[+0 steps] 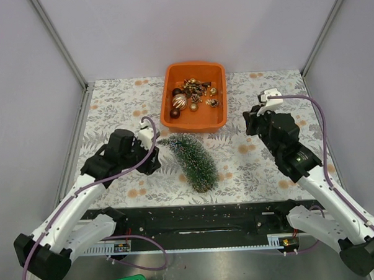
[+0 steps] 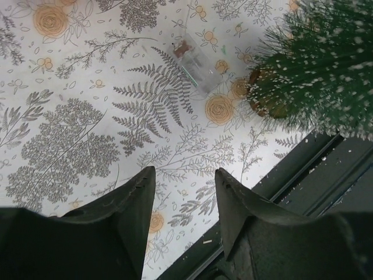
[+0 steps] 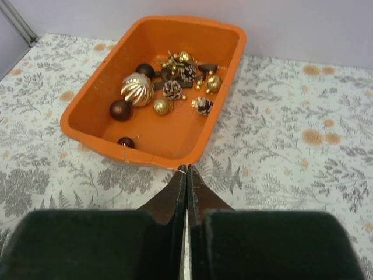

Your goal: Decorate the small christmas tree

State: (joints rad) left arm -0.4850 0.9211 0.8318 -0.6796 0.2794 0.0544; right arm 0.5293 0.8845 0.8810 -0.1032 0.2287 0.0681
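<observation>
Beside your spread, empty left end effector (image 2: 184, 172) the small christmas tree (image 1: 191, 159) lies flat and may roll if bumped; your right end effector (image 3: 186, 170) is clenched.

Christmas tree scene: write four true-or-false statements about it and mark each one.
1. The small christmas tree stands upright. False: it lies on its side on the table.
2. The ornaments sit in the orange tray. True.
3. The left gripper grips the tree. False: it is open and empty, with the tree off to one side.
4. The right gripper is shut with nothing in it. True.
</observation>
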